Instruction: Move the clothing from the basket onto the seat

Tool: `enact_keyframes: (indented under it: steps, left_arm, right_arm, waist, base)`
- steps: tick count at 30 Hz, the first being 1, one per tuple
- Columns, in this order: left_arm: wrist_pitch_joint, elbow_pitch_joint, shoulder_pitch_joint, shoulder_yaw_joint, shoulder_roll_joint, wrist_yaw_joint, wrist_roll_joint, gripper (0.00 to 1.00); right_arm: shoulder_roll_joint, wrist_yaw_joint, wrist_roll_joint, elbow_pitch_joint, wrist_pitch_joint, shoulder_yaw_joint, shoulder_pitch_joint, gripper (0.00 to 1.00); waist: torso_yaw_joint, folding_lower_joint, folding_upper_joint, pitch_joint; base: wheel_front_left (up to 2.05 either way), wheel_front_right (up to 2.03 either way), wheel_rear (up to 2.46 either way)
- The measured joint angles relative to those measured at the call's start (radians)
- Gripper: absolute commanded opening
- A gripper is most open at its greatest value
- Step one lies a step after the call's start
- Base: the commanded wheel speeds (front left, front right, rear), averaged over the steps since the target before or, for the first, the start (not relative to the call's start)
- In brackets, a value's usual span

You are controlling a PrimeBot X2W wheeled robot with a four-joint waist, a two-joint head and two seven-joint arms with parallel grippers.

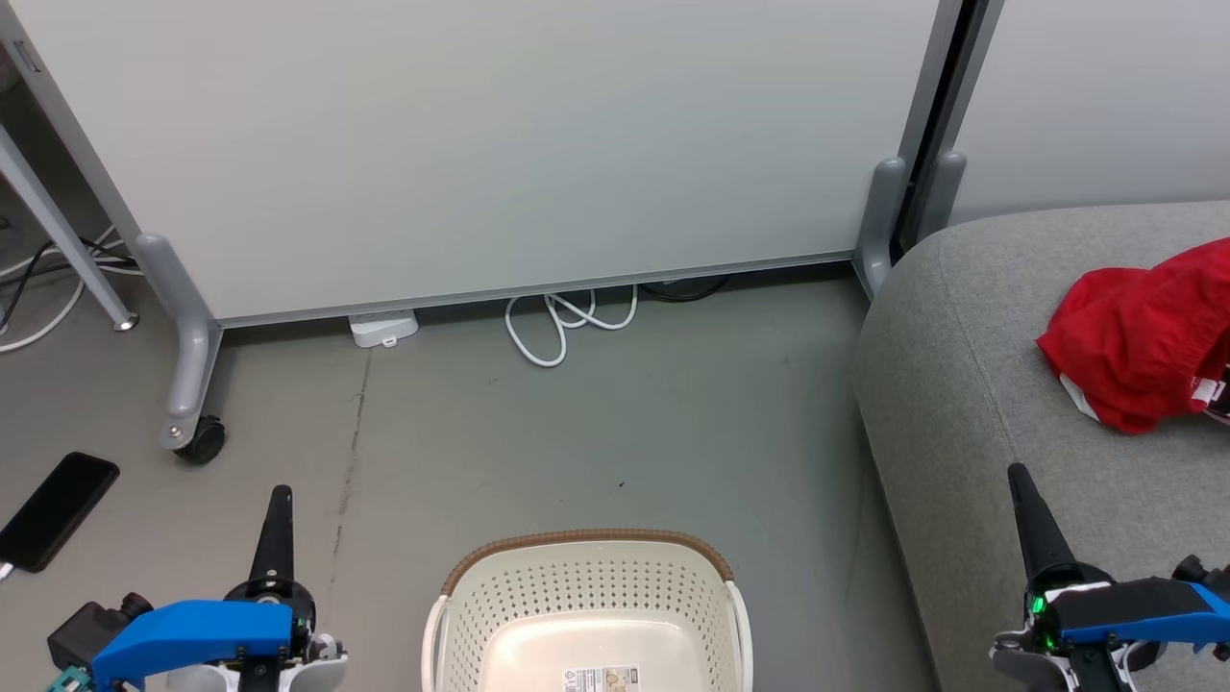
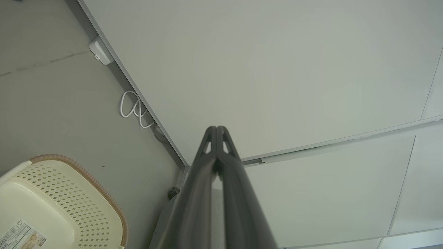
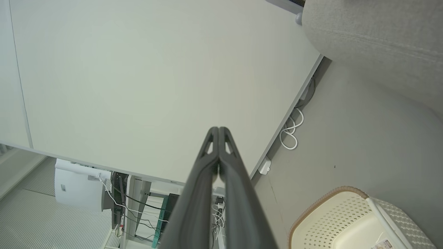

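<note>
Clothing [image 1: 1139,341] lies bunched in a red heap on the seat [image 1: 961,404], ahead of my right gripper [image 1: 1019,476] and a little to its right; the heap's long axis runs crosswise, its right end cut off by the head view's edge, with white trim at its near side; the basket [image 1: 588,581] stands on the floor between my right gripper and my left gripper [image 1: 279,498], its curved brown rim on the far side; both pairs of jaws are pressed together on nothing, fingers pointing forward.
</note>
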State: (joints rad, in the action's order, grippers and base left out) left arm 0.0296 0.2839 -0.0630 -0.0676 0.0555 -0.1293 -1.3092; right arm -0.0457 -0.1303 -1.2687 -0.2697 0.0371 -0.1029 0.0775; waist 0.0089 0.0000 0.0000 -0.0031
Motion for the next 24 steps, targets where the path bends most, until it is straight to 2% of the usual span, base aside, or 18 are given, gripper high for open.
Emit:
enact_keyframes:
  steps: [24]
  left_arm:
    - [0.050, -0.022, -0.023, -0.027, -0.003, 0.000, -0.178, 0.00]
  right_arm:
    - [-0.001, 0.000, -0.202, 0.013, 0.046, -0.006, 0.014, 0.00]
  waist:
    - [-0.005, 0.0000, 0.0000, 0.003]
  base:
    - [0.00, 0.00, 0.00]
